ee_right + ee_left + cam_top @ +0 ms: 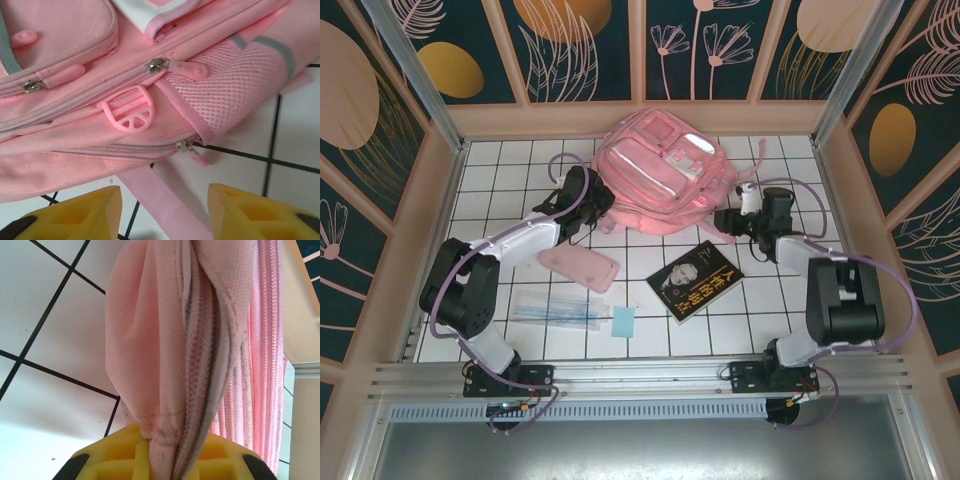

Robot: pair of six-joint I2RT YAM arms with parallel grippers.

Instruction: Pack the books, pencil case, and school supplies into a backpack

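School supplies lie nearest your arm bases: the clear bluish packet of sticks (552,308) is flat on the tiled table (500,170), w/ the light-blue pad (624,322) at its right end. Just past them, the pencil case (580,266) lies flat on the left. The book (695,280) sits face up right of centre, tilted, well apart from the case.

Further out, your left gripper (160,462) is clamped on a bunched fold of pink fabric from the backpack (660,170), w/ a zipper seam running thru the pinch. Top cam puts it at the bag's left edge. Your right gripper (165,210) is at the bag's near-right corner, jaws apart, nothing held. A pink strap (150,192) runs btwn its fingers, and a zipper pull (192,150) sits just ahead.

Farthest out, the backpack lies front pockets up at back-centre of the table.
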